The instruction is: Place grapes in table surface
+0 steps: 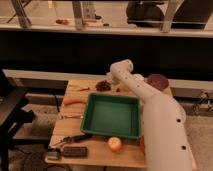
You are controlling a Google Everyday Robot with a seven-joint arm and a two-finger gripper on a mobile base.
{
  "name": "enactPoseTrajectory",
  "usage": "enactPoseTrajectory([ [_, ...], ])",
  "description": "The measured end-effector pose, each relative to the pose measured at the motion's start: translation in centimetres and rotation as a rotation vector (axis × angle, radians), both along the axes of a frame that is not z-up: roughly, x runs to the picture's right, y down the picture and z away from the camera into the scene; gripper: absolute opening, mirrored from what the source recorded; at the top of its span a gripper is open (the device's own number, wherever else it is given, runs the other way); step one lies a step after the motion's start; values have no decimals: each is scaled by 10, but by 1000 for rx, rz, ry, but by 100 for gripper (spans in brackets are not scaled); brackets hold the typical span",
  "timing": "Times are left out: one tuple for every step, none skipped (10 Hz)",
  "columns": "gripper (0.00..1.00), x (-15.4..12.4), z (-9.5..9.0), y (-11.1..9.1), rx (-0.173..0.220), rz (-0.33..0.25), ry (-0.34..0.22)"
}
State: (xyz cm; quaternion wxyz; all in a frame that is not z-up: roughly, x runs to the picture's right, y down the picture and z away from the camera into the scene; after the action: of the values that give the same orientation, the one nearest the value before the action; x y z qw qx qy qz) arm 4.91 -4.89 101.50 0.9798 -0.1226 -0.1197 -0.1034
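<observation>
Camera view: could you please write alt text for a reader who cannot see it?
A white robot arm reaches across the table surface, its gripper at the grapes near the far edge. A green tray sits centre, an apple before it.

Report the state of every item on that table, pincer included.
grapes: at the table's far edge, beyond the tray; held or released, cannot tell.
pincer: just above the grapes.
tray: upright, empty.
apple: whole, resting on the table in front of the tray.
plate: lying flat at the far right corner.
</observation>
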Motion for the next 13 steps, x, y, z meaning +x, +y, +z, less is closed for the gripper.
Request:
enactPoseTrajectory([
  [80,2,4,-1,-4,5,2],
  [80,2,7,-1,-8,6,1],
  [76,0,9,0,-9,6,-3],
  [67,0,12,2,-15,8,-7],
  [61,1,13,3,-19,12,-11],
  [56,2,16,6,-25,16,-15],
  [53,2,18,8,-29,18,-19],
  [51,1,20,9,-33,18,-24],
  [47,0,21,11,-38,18,-29],
  [46,-1,23,12,-42,18,-32],
  [38,-1,23,14,-49,20,-38],
  [30,-1,24,16,-53,22,-41],
  [21,-1,23,17,-57,25,-46],
])
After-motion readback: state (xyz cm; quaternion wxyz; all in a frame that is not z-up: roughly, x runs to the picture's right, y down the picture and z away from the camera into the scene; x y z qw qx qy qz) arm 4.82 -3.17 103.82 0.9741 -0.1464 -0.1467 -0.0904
